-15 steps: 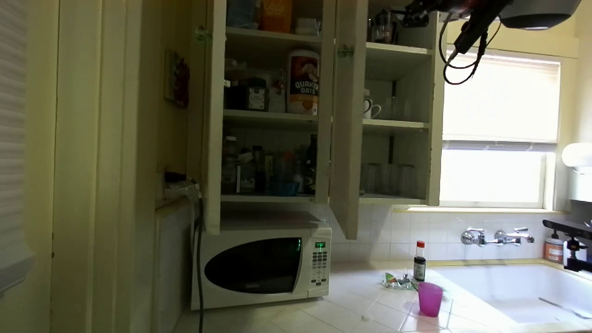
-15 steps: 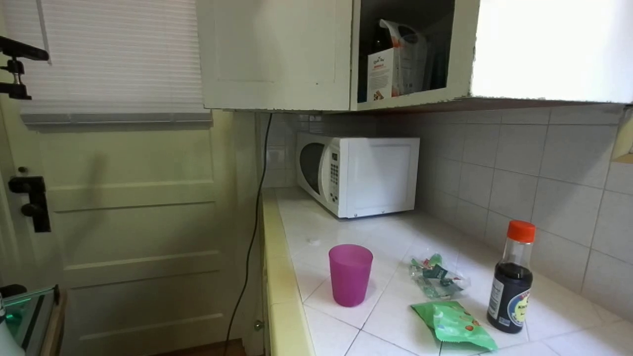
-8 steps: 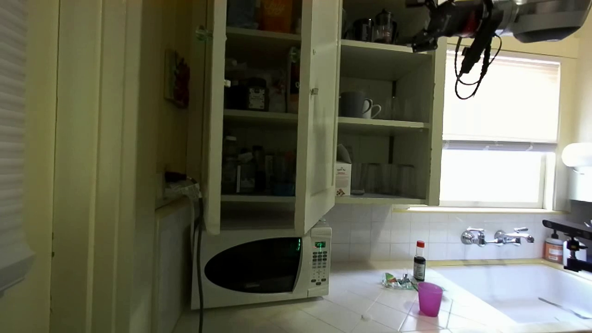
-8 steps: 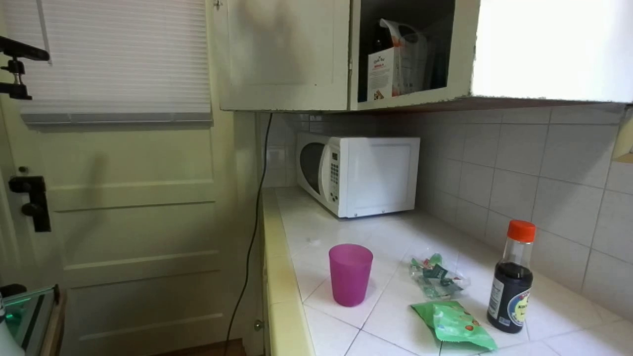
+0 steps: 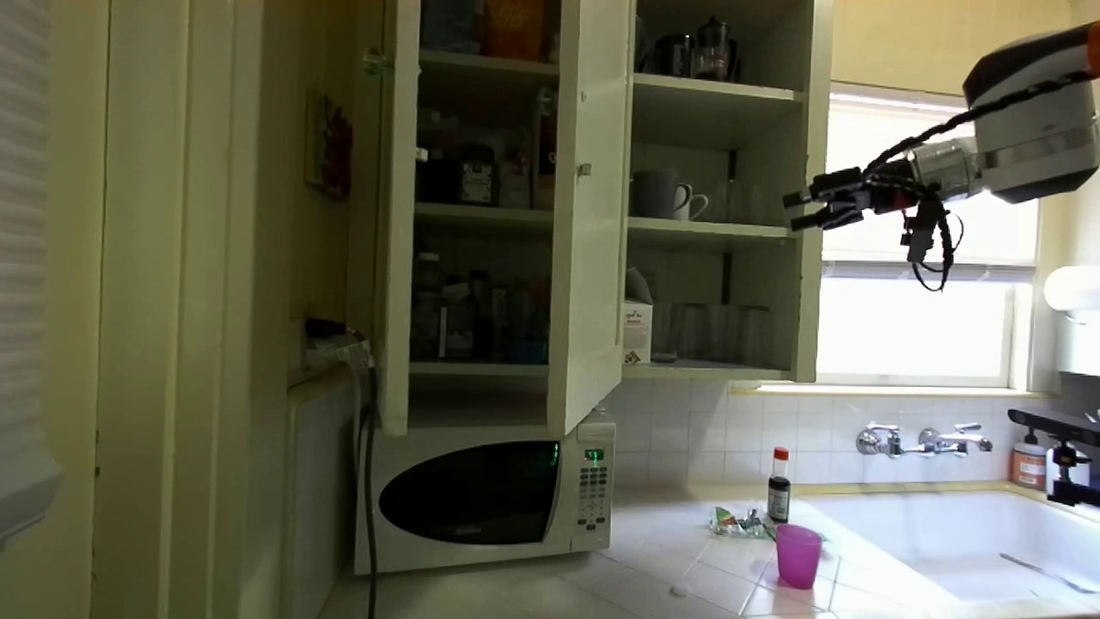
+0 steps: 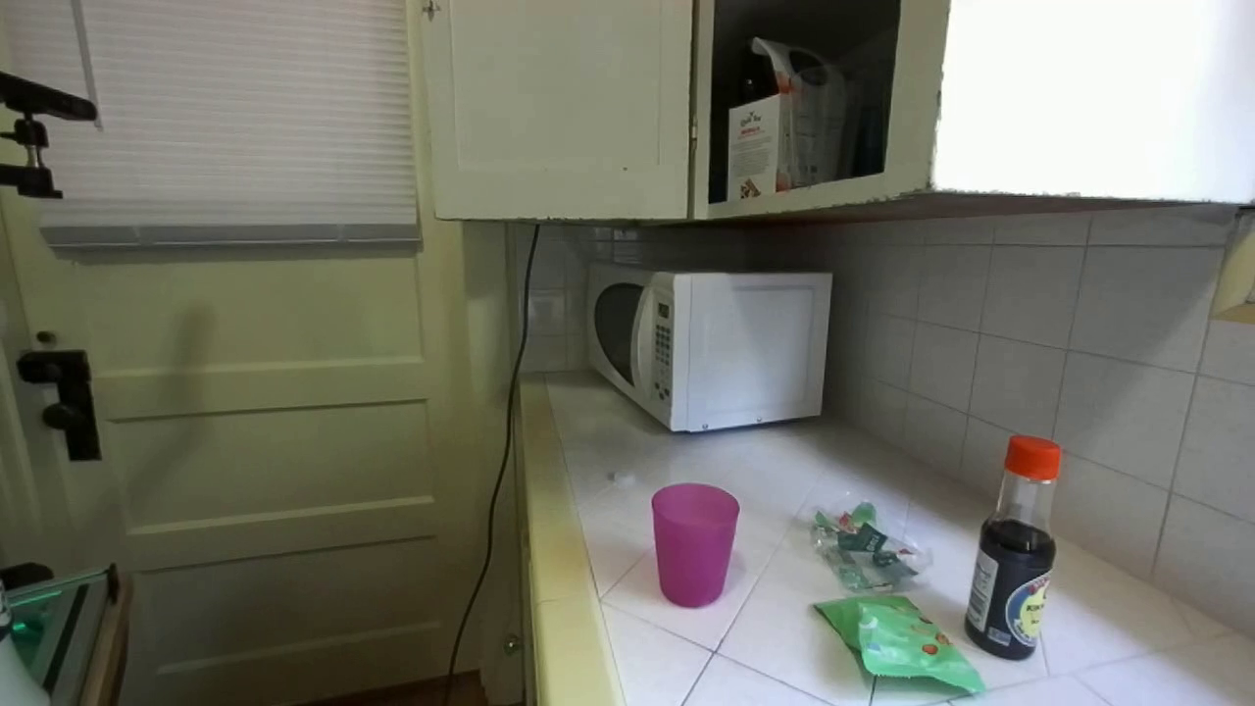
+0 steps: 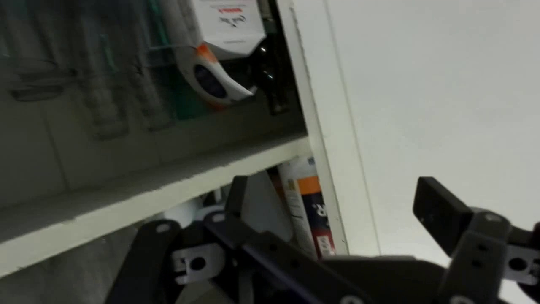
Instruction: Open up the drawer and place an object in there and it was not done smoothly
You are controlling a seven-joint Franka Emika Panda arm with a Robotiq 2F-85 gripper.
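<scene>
The cream-white cabinet (image 5: 812, 284) has its panel door (image 5: 593, 232) standing wide open, showing shelves with mugs and glasses. In an exterior view the cabinet (image 6: 833, 196) and its open door (image 6: 559, 108) show from below. My gripper (image 5: 795, 212) is in the air in front of the cabinet's right side, at middle-shelf height. In the wrist view my gripper (image 7: 333, 190) has its fingers wide apart with nothing between them; the cabinet shelf (image 7: 139, 202) and the door (image 7: 422, 105) lie beyond. The pink-magenta cup (image 5: 799, 557) stands upright on the counter, also in an exterior view (image 6: 694, 549), well below the gripper.
A neighbouring cabinet door (image 5: 397, 258) stands open at the left. The microwave (image 5: 481, 499) sits under the cabinets. A red-capped bottle (image 6: 1015, 559), a green packet (image 6: 897, 642) and a clear wrapper (image 6: 868, 549) lie near the cup. The sink (image 5: 945, 550) is at the right.
The cabinet door swung further open to the left between one and half a second ago, then stayed put. My gripper has moved down, and the arm now reaches in from the right. The cup has not moved.
</scene>
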